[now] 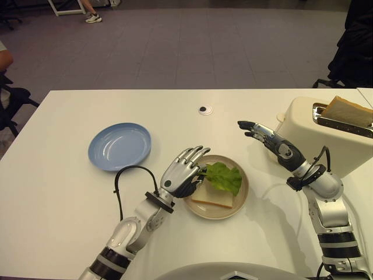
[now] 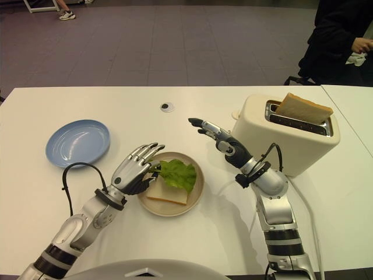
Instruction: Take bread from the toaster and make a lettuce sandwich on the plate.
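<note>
- The left hand (image 1: 182,172) is being held at the left rim of the plate (image 1: 218,214), near the table's (image 1: 70,204) front edge. Its fingers are loosely spread and nothing is being clasped.
- The lettuce (image 1: 224,177) is being carried by a bread slice (image 1: 213,199) on that plate, with its edge touching the left hand.
- The right hand (image 1: 271,141) is being held open and empty between the plate and the toaster (image 1: 303,125) at the right edge.
- The second slice (image 1: 348,111) is being kept in the slot. It risks being crushed by a tight pinch.
- The lettuce risks being dragged off by a careless withdrawal.

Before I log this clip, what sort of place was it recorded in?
Probably a lab or office room staged for a kitchen task, not a home kitchen: a plain white table, an open grey tiled floor behind it, and a toaster standing on it.
</note>
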Motion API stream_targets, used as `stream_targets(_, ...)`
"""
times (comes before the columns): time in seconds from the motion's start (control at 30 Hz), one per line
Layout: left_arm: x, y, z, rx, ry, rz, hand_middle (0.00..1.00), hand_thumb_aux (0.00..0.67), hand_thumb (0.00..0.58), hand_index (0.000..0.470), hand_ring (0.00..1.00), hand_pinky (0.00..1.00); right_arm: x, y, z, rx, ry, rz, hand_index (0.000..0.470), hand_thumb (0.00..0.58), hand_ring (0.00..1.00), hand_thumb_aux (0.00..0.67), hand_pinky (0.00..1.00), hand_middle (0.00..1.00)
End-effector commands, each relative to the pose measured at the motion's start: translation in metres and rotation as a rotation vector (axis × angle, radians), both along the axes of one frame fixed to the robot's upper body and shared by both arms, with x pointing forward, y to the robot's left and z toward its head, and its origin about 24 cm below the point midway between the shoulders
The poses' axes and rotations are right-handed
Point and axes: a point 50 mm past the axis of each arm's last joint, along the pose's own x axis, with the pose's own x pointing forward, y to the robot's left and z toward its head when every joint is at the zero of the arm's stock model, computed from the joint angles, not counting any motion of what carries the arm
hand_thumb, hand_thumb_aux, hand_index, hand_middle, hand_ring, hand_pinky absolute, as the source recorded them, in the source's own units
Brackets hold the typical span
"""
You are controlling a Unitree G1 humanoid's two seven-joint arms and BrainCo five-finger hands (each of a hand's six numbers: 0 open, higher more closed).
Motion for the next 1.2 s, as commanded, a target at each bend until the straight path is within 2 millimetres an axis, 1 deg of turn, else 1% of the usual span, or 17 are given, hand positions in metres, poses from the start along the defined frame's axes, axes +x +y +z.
stream_targets(0.03, -0.006, 0.001, 0.0, 0.012, 0.002, 0.007, 0.0, 0.628, 0.578, 0.441, 0.0, 0.0, 0.002, -0.004, 0.0, -0.002, 0.006, 0.0, 0.0, 0.0, 0.0, 0.0, 0.0, 0.0)
stream_targets(0.07, -0.007, 0.0, -0.002, 0.015, 0.01, 0.005, 0.0, 0.547, 0.56, 0.383, 0.0, 0.0, 0.002, -0.004, 0.0, -0.002, 0.007, 0.0, 0.0, 0.0, 0.0, 0.0, 0.0, 0.0)
stream_targets(0.1, -0.007, 0.0, -0.003, 0.017, 0.015, 0.004, 0.0, 0.373, 0.466, 0.262, 0.0, 0.0, 0.002, -0.004, 0.0, -0.003, 0.007, 0.001, 0.0, 0.0, 0.0, 0.0, 0.0, 0.0)
stream_targets(0.2, -0.008, -0.001, -0.004, 0.019, 0.016, 0.003, 0.0, 0.294, 0.398, 0.206, 0.0, 0.0, 0.002, -0.004, 0.0, -0.005, 0.008, 0.005, 0.0, 0.0, 0.0, 0.0, 0.0, 0.0)
stream_targets(0.27, -0.009, 0.0, -0.003, 0.018, 0.015, 0.005, 0.0, 0.129, 0.201, 0.09, 0.0, 0.0, 0.002, -0.004, 0.0, -0.006, 0.008, 0.006, 0.0, 0.0, 0.0, 0.0, 0.0, 0.0)
stream_targets(0.3, -0.01, 0.0, -0.004, 0.019, 0.015, 0.007, 0.0, 0.137, 0.212, 0.096, 0.0, 0.0, 0.003, -0.004, 0.0, -0.007, 0.008, 0.006, 0.0, 0.0, 0.0, 0.0, 0.0, 0.0)
stream_targets(0.37, -0.012, 0.001, -0.004, 0.022, 0.016, 0.011, 0.0, 0.076, 0.124, 0.053, 0.0, 0.0, 0.002, -0.004, 0.0, -0.008, 0.008, 0.009, 0.0, 0.0, 0.0, 0.0, 0.0, 0.0)
stream_targets(0.4, -0.013, 0.002, -0.004, 0.024, 0.016, 0.012, 0.0, 0.095, 0.152, 0.066, 0.0, 0.0, 0.002, -0.004, 0.0, -0.008, 0.008, 0.01, 0.0, 0.0, 0.0, 0.0, 0.0, 0.0)
stream_targets(0.43, -0.015, 0.002, -0.003, 0.025, 0.014, 0.011, 0.0, 0.181, 0.271, 0.127, 0.0, 0.0, 0.002, -0.004, 0.0, -0.008, 0.007, 0.01, 0.0, 0.0, 0.0, 0.0, 0.0, 0.0)
stream_targets(0.53, -0.022, 0.001, -0.001, -0.004, 0.023, -0.004, 0.0, 0.2, 0.294, 0.14, 0.0, 0.0, 0.003, -0.004, 0.0, -0.011, 0.006, 0.009, 0.0, 0.0, 0.0, 0.0, 0.0, 0.0)
stream_targets(0.6, -0.025, 0.0, 0.0, -0.044, 0.042, -0.003, 0.0, 0.087, 0.14, 0.061, 0.0, 0.0, 0.004, -0.006, 0.005, -0.032, -0.021, 0.001, 0.0, 0.0, 0.0, 0.0, 0.0, 0.0)
stream_targets(0.63, -0.026, 0.0, 0.001, -0.084, 0.055, 0.002, 0.0, 0.0, 0.0, 0.0, 0.0, 0.0, 0.006, -0.009, 0.01, -0.063, -0.059, -0.011, 0.0, 0.0, 0.0, 0.0, 0.0, 0.0)
stream_targets(0.7, -0.027, 0.002, 0.007, -0.23, 0.093, 0.009, 0.0, 0.0, 0.0, 0.0, 0.0, 0.0, 0.011, -0.019, 0.031, -0.16, -0.185, -0.053, 0.0, 0.0, 0.0, 0.0, 0.0, 0.0)
stream_targets(0.83, -0.033, 0.004, 0.018, -0.68, 0.222, -0.03, 0.0, 0.0, 0.0, 0.0, 0.0, 0.0, 0.022, -0.058, 0.089, -0.318, -0.421, -0.204, 0.0, 0.0, 0.0, 0.0, 0.0, 0.0)
stream_targets(0.93, -0.033, 0.009, 0.021, -0.861, 0.269, -0.063, 0.0, 0.0, 0.0, 0.0, 0.0, 0.0, 0.034, -0.1, 0.112, -0.585, -0.518, -0.375, 0.0, 0.0, 0.0, 0.0, 0.0, 0.0)
stream_targets(1.03, -0.032, 0.014, 0.022, -0.956, 0.29, -0.071, 0.0, 0.0, 0.0, 0.0, 0.0, 0.0, 0.048, -0.152, 0.103, -0.958, -0.475, -0.557, 0.0, 0.0, 0.0, 0.0, 0.0, 0.0)
stream_targets(1.2, -0.033, 0.012, 0.021, -0.982, 0.31, -0.092, 0.0, 0.0, 0.0, 0.0, 0.0, 0.0, 0.051, -0.199, 0.085, -1.009, -0.339, -0.713, 0.0, 0.0, 0.0, 0.0, 0.0, 0.0)
